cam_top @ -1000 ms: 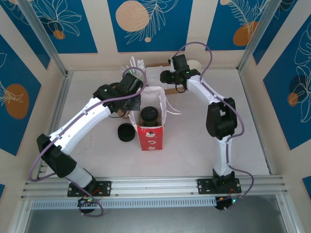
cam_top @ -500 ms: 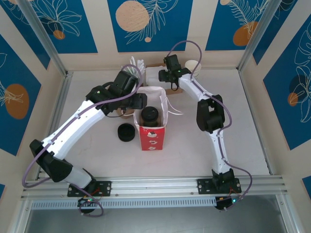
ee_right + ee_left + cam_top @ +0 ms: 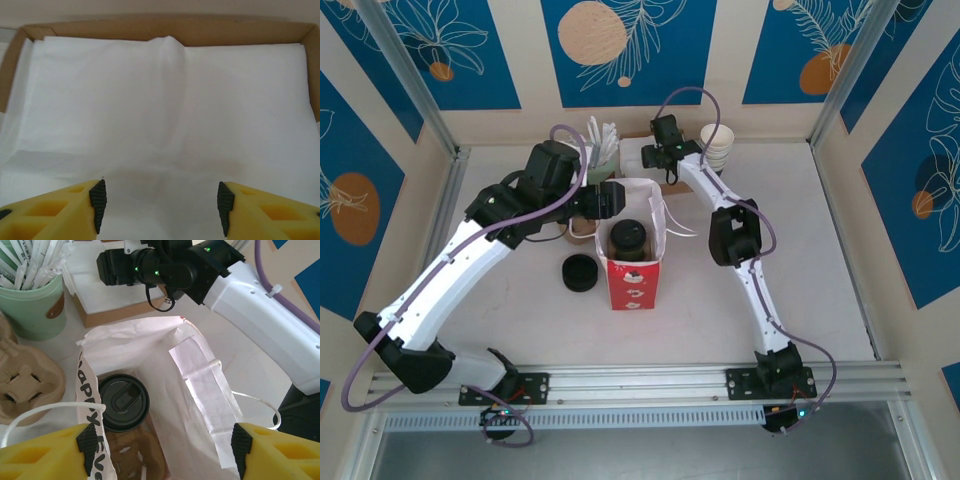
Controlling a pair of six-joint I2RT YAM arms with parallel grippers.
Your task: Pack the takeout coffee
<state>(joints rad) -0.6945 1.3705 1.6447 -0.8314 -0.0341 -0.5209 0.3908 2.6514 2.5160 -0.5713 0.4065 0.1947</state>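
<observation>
Inside the bag (image 3: 631, 283), toward its back, the coffee (image 3: 627, 238) stands upright with its black lid on; same spot as one second ago.

Left gripper (image 3: 610, 197): at the bag's back-left rim. One second ago it sat lower on the left rim; the arm's elbow has since swung out further left. In the wrist view the left gripper (image 3: 162, 447) has its jaws spread wide over the bag mouth with nothing pinched. The left fingertip (image 3: 88, 442) is just beside the lettered bag wall (image 3: 86, 405) and the string handle (image 3: 45, 412); contact unclear. The coffee (image 3: 122, 401) is seen from above, below the jaws.

Right gripper (image 3: 638, 155): behind the bag, lowered from its earlier position. This has uncovered the white cups (image 3: 717, 147) behind and right of the bag. In its wrist view the right gripper (image 3: 160, 205) has its jaws apart and empty above white napkins (image 3: 165, 110) in a cardboard box (image 3: 165, 29).

Lid stack (image 3: 580, 273), left of the bag: unmoved. Straw cup (image 3: 603, 150), behind and left of the bag: unmoved.
</observation>
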